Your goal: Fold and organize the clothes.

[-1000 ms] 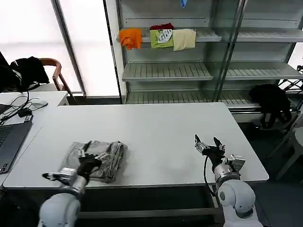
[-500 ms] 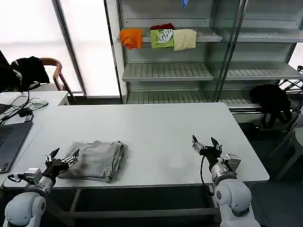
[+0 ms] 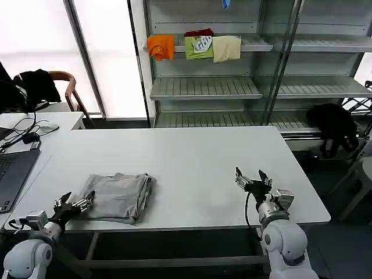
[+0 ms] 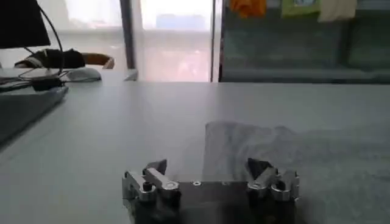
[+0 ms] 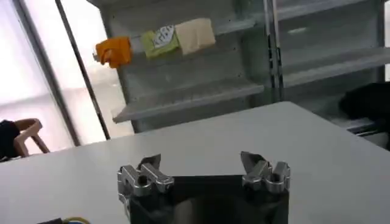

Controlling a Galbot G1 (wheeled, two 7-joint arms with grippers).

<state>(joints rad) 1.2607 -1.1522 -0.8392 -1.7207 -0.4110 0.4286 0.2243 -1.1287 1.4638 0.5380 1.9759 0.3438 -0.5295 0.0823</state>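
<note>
**Now: shirt folded, both tools standing off**

Here the left tool (image 3: 74,203) sits low at the near left corner of the white surface (image 3: 192,157), fingers spread and holding nothing, its tips just beside the near left edge of the light grey cotton short-sleeved shirt (image 3: 119,196). In the left wrist view the two fingertips (image 4: 157,167) stand wide apart with the folded grey cloth (image 4: 292,152) lying flat just beyond them, not between them.

Over on the other side, the right tool (image 3: 251,180) hovers above bare tabletop near the front right edge, well apart from the shirt, and its fingers are splayed too, nothing in them; the right wrist view confirms the gap between its fingertips (image 5: 149,163).

The shirt itself lies as a compact folded rectangle on the near left part of the surface, layers stacked, its right edge rounded over. Behind the surface, the metal shelving (image 3: 203,87) carries folded orange, green and pale yellow garments (image 3: 195,46) on an upper shelf.

My read: folding looks finished, and the organizing step is what remains. The next move likely calls for getting under or around the whole bundle without letting the layers slide apart, then carrying it level toward its place.
</note>
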